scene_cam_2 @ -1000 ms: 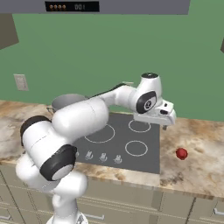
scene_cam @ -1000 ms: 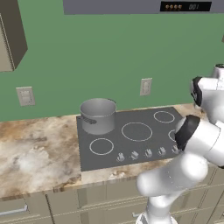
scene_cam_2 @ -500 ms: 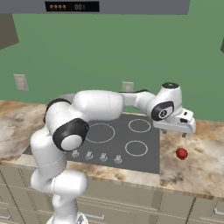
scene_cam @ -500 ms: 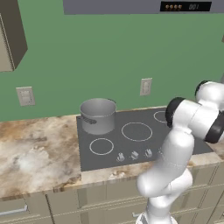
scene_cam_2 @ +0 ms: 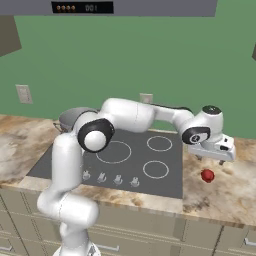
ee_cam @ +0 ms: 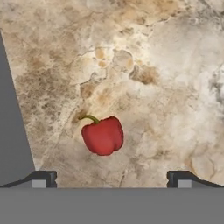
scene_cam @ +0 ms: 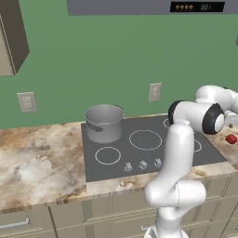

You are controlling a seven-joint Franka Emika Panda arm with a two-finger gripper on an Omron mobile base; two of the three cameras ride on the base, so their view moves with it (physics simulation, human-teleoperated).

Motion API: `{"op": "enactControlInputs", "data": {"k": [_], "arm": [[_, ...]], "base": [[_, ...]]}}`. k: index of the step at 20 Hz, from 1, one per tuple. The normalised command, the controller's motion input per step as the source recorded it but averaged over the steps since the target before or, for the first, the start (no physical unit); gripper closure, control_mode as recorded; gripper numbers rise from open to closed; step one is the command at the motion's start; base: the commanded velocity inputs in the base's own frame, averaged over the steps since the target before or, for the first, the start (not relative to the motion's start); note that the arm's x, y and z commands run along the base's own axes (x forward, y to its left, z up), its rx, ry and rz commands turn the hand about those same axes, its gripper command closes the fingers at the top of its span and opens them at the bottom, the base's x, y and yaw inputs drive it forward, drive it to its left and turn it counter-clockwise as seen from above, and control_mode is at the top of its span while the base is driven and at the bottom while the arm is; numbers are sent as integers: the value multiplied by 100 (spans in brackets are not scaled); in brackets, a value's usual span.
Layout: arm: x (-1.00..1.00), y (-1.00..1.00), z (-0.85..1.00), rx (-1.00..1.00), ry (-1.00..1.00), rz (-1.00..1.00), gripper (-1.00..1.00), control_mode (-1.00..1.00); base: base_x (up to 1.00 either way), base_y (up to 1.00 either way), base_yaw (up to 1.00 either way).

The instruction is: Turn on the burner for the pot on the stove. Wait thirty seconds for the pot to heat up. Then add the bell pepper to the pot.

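- The gripper point(scene_cam_2: 219, 161) hangs over the marbled table point(scene_cam_2: 220, 192), to the right of the stove point(scene_cam_2: 165, 172) and above the bell pepper point(scene_cam_2: 207, 175), with clear air between them.
- In the hand view the jaws stand wide apart, one tip at each lower corner, and hold nothing; the gripper point(ee_cam: 111, 178) looks straight down at the table point(ee_cam: 166, 65).
- The bell pepper point(ee_cam: 103, 135) lies on the bare table between the two tips, a little toward the left one; it is red with a curled green stem pointing toward the upper left.
- The dark edge of the stove point(ee_cam: 13, 140) runs down the left side of the hand view, apart from the pepper.
- In the left base view the bell pepper point(scene_cam: 231, 138) sits on the table just off the stove's right edge.
- The pot point(scene_cam: 104, 122) stands upright on the rear left burner of the stove point(scene_cam: 139, 153), well apart from the pepper.
- A row of silver knobs point(scene_cam: 142, 164) lines the stove's front edge.
- The pot point(scene_cam_2: 69, 118) is mostly hidden behind the arm in the right base view.
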Motion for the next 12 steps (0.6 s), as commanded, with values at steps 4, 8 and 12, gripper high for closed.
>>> {"op": "enactControlInputs", "data": {"k": [4, 8, 12], "arm": [[23, -8, -32, 10, 5, 8, -100, -100], [3, 4, -33, 8, 5, 9, -100, -100], [1, 13, -44, 4, 7, 7, -100, -100]], "base": [[0, 0, 0], [0, 0, 0], [0, 0, 0]]}}
